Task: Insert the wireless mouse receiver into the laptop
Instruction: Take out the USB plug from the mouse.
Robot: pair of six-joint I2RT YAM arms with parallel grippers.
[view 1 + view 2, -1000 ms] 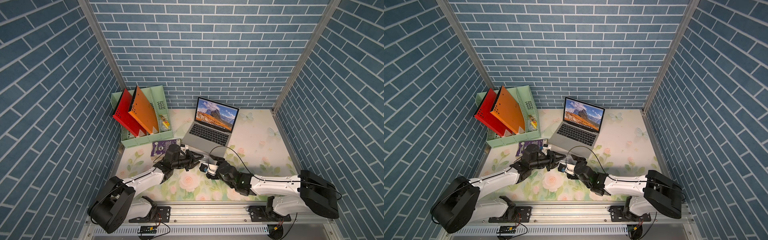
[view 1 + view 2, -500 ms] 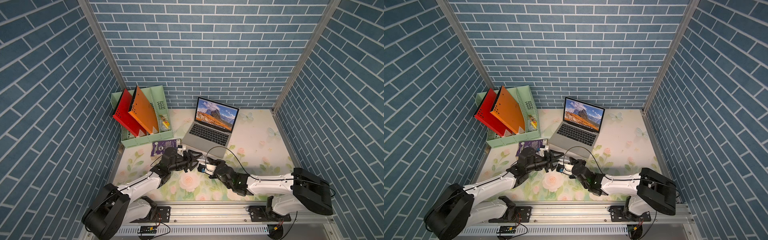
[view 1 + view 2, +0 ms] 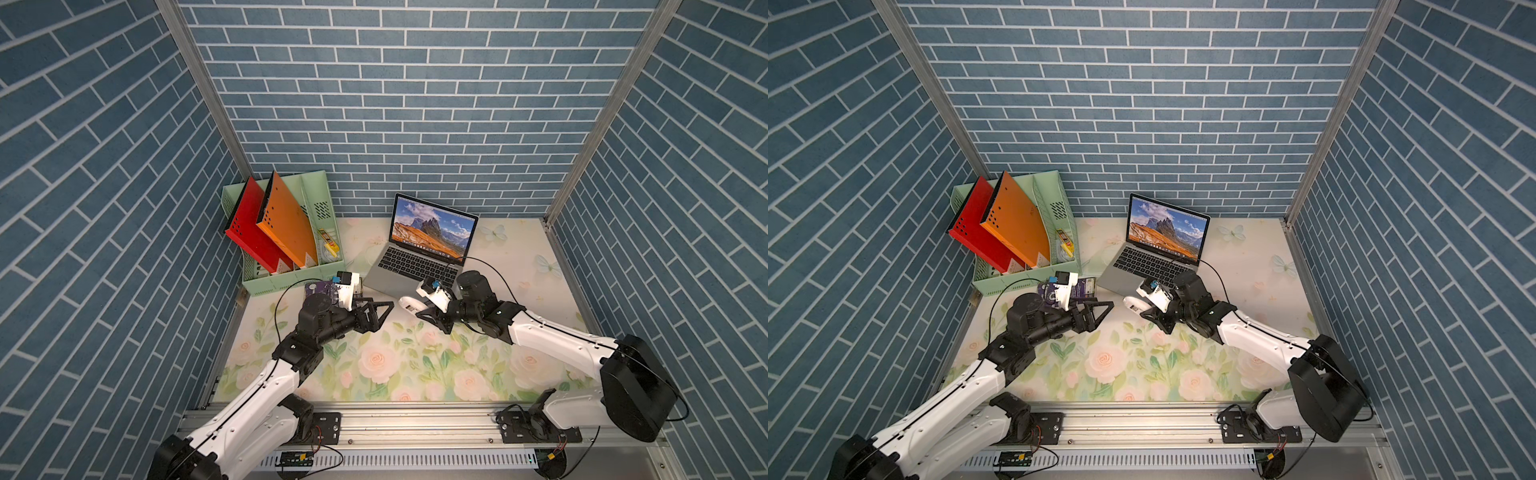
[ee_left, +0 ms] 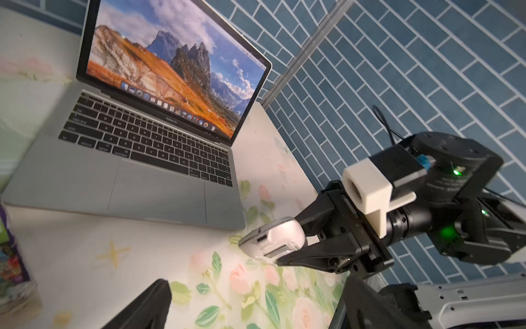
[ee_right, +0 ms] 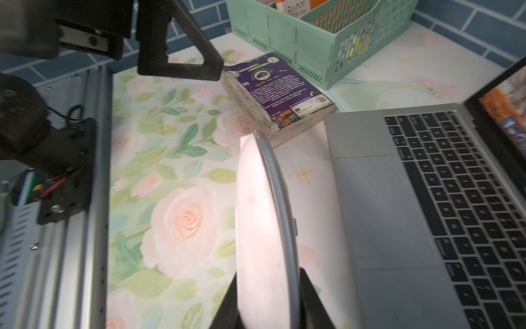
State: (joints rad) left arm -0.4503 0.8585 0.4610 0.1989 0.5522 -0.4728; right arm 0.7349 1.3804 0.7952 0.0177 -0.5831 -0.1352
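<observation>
Table cover: a glossy cloth (image 3: 395,365) printed with pale roses and green leaves is spread flat over the table.
File rack: a mint-green plastic rack (image 3: 291,278) with perforated walls is set at the back; a red folder (image 3: 249,232) and an orange folder (image 3: 286,220) are leaned in it.
Laptop: a slim silver-grey metal laptop (image 3: 419,262) with black keys is opened, and a mountain wallpaper is shown.
Book: a thick purple paperback (image 5: 273,94) is laid flat, between the rack and the laptop.
Left gripper (image 3: 380,318): released, its black triangular jaws spread wide, with nothing held.
Right gripper (image 4: 287,242): clenched on the mouse.
Mouse: a flat oval silver-grey mouse (image 4: 270,239) with a smooth top is gripped on edge, just in front of the laptop's front edge.
</observation>
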